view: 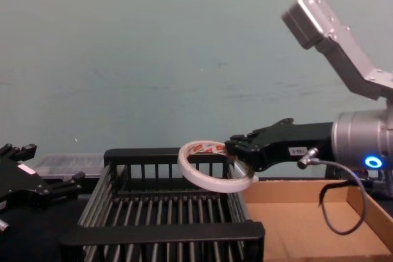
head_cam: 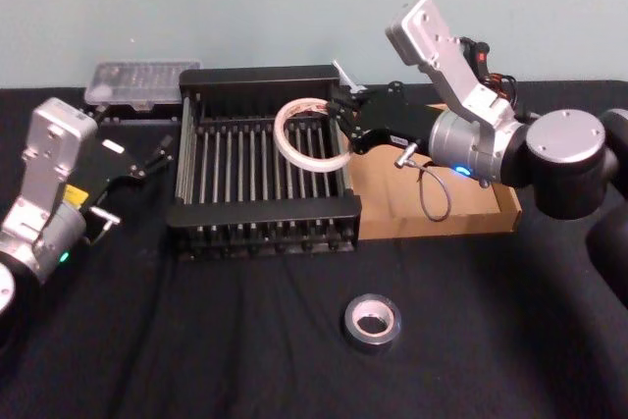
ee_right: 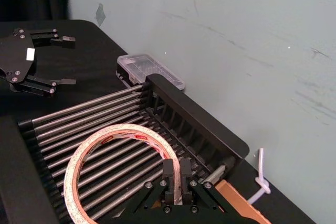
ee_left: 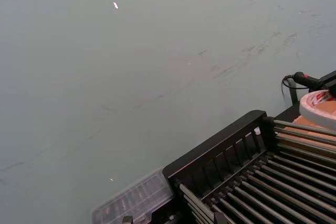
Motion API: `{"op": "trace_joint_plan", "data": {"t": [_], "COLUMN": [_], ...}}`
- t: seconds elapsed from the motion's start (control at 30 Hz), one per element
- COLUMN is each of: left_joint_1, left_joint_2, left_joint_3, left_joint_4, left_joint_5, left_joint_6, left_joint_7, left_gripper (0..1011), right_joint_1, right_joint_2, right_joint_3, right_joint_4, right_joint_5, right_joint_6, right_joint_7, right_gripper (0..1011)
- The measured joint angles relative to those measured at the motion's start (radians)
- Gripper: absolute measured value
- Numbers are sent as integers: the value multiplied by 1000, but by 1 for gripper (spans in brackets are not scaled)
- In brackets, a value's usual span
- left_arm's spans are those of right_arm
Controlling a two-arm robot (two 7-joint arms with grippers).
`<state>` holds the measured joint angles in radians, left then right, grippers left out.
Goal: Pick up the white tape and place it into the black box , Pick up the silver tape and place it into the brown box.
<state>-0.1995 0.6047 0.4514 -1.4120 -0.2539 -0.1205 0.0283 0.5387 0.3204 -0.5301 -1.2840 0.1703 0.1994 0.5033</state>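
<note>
One black box [head_cam: 265, 211] on black cloth [head_cam: 196, 340], teal wall [head_cam: 245, 7]

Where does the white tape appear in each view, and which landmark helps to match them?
Head view: the white tape hangs centre, over the black box, in the right gripper.
Left wrist view: tape past the box's corner rim.
Right wrist view: tape over the bars, pinched by the gripper.
Chest view: tape centre, above the box's right part.
Shared landmark: the box's barred floor.
The left gripper is parked left of the box.
</note>
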Motion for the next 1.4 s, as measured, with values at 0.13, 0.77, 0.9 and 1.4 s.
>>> {"op": "trace_joint_plan", "data": {"t": [0.13,0.77,0.9,1.4], "left_joint_1": [0,0,0,0], "left_joint_2": [0,0,0,0], "left_joint_3": [0,0,0,0], "left_joint_4": [0,0,0,0], "left_joint_5": [0,0,0,0], "left_joint_6": [0,0,0,0], "left_joint_7": [0,0,0,0], "left_gripper": [1001,1001,1001,1001], "right_joint_1": [14,19,18,17], "right_joint_2": [-15,-19,-19,-18], "right_joint_3": [-9,-10,-10,-10], "right_joint_4": [23,30,30,29], "right_joint_5": [-3,-5,-5,-4], "right_joint_6": [-6,-8,-8,-7], "right_joint_7": [2,2,1,1], "right_gripper": [77,409,551,990]}}
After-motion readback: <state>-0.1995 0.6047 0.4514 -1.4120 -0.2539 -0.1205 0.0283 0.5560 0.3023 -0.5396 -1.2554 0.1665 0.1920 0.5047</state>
